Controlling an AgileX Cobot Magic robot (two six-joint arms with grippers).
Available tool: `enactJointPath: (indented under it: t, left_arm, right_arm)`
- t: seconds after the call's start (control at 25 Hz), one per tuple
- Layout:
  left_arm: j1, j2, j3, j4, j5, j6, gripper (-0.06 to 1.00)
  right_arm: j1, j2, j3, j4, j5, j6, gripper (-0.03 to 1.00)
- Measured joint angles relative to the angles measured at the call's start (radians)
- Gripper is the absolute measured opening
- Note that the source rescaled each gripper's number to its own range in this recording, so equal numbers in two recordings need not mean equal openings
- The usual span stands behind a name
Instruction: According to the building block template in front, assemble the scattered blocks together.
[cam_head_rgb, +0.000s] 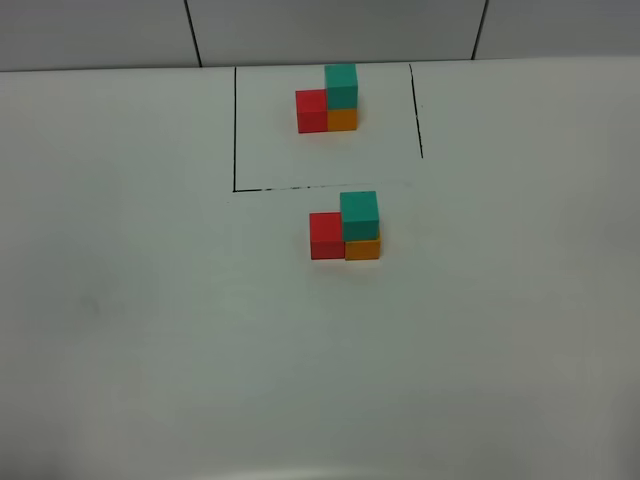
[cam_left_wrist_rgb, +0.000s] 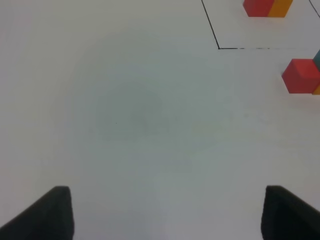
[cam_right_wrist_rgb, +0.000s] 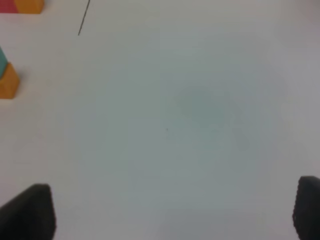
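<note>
Lab test bench: bare white table, black marked-out square

The counter looks smooth and white, with a soft, dull shine and no bumps. The thin black lines on it are flat, like drawn ink. The red block, the green block and the orange block have smooth, plain sides that do not shine. The three blocks of the template look the same. The fingers of the left hand look dark and dull.
</note>
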Motion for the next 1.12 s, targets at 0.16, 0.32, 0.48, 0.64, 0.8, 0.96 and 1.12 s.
enactJointPath:
  t: [0.16,0.32,0.48,0.64,0.8,0.96,1.12]
  left_arm:
    - [0.000,0.000,0.000,0.000,0.000,0.000,0.66]
    - [0.000,0.000,0.000,0.000,0.000,0.000,0.66]
    - [0.000,0.000,0.000,0.000,0.000,0.000,0.66]
    - [0.000,0.000,0.000,0.000,0.000,0.000,0.66]
    - [0.000,0.000,0.000,0.000,0.000,0.000,0.66]
    - [0.000,0.000,0.000,0.000,0.000,0.000,0.66]
    - [0.000,0.000,0.000,0.000,0.000,0.000,0.66]
  right_arm:
    - [0.000,-0.064,0.000,-0.009,0.017,0.001,0.92]
    - [0.000,-0.105,0.047,-0.012,0.024,0.014,0.92]
    - [0.000,-0.126,0.068,-0.019,0.044,0.022,0.91]
    - [0.000,-0.126,0.068,-0.019,0.044,0.024,0.89]
    - [0.000,-0.126,0.068,-0.019,0.045,0.025,0.87]
    - [0.000,-0.126,0.068,-0.024,0.045,0.039,0.86]
    - [0.000,-0.126,0.068,-0.036,0.045,0.051,0.84]
